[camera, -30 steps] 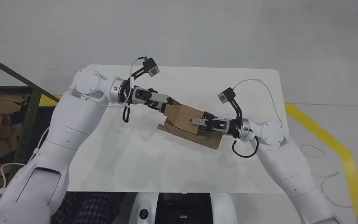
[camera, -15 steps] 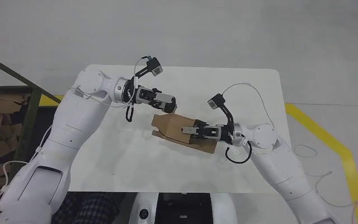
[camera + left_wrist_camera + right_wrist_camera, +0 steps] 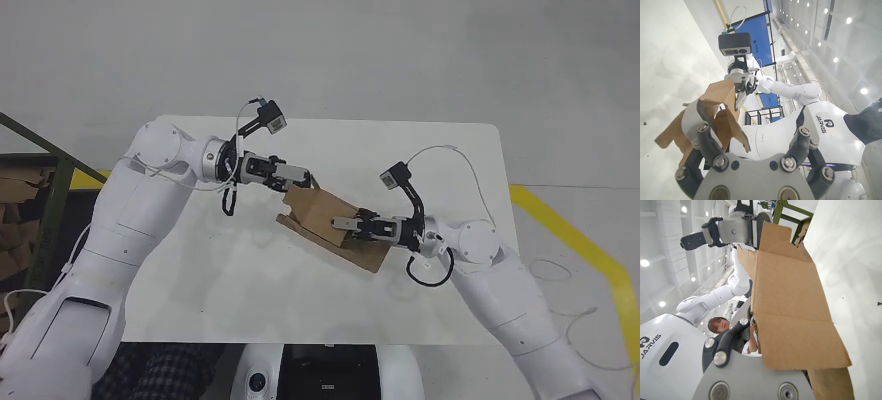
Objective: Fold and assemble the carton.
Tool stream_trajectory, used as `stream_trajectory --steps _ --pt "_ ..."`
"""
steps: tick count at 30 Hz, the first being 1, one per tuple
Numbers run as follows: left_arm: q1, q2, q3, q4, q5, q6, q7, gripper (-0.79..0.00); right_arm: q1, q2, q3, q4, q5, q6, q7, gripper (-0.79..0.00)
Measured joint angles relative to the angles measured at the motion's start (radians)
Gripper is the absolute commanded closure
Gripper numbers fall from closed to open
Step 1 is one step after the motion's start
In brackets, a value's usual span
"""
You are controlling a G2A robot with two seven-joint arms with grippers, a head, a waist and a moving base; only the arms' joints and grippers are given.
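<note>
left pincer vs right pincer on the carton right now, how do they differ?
Left pincer is open, one finger against the carton's end flaps; right pincer looks clamped on a panel edge. Left pincer is at the carton's end, right pincer nearer its middle. Both touch the carton.

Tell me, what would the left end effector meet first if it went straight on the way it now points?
The carton. The left end effector, open, points at the flaps of its near end, with one finger right at the cardboard; whether it touches I cannot tell.
</note>
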Motion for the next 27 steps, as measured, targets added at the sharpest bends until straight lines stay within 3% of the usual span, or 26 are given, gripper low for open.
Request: stream_trajectory --steps 20,27 --pt "0.057 0.008 -0.021 -0.056 -0.007 0.041 -0.019 -0.785 -0.017 0.011 0.079 0.012 -0.018 0.011 -0.072 0.0" --pt "0.054 0.001 0.009 -0.061 -0.006 0.048 -0.028 -0.785 -0.023 0.01 0.076 -0.003 -0.031 0.007 -0.095 0.0"
